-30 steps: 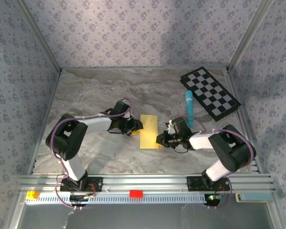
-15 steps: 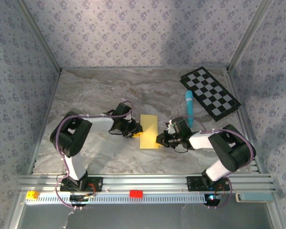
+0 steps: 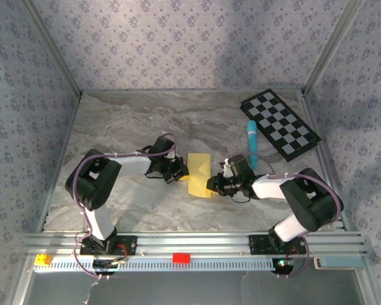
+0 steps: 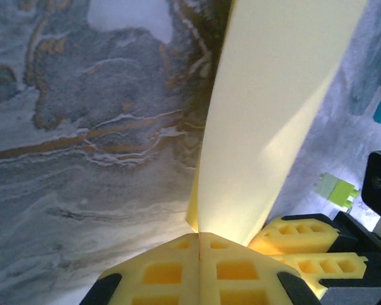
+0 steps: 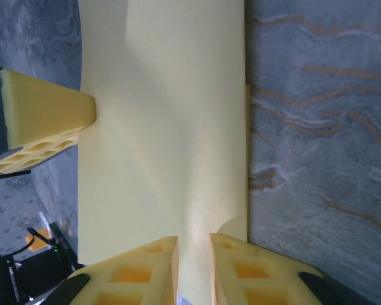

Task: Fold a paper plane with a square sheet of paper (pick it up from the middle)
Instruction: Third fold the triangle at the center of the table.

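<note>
The square sheet of paper (image 3: 199, 175), plain yellow and folded over into a narrow strip, sits mid-table between the two arms. My left gripper (image 3: 183, 173) holds its left edge. In the left wrist view the yellow fingers (image 4: 159, 270) press together, and the paper (image 4: 273, 127) rises from their seam at the left gripper (image 4: 200, 235). My right gripper (image 3: 211, 185) is at the paper's right edge. In the right wrist view the right gripper (image 5: 193, 244) has its jaws a little apart, astride a raised ridge of the paper (image 5: 165, 127). A left finger (image 5: 44, 108) touches the far edge.
A light-blue marker (image 3: 251, 145) lies just behind the right gripper. A black-and-white checkered board (image 3: 279, 124) lies at the back right. A small yellow-green piece (image 4: 333, 189) rests on the table near the right gripper. Red (image 3: 181, 257) and yellow (image 3: 43, 259) blocks sit on the front rail.
The left gripper has closed on the paper's left edge. The right gripper's jaws have parted slightly. The paper looks a bit shorter and skewed in the top view.
</note>
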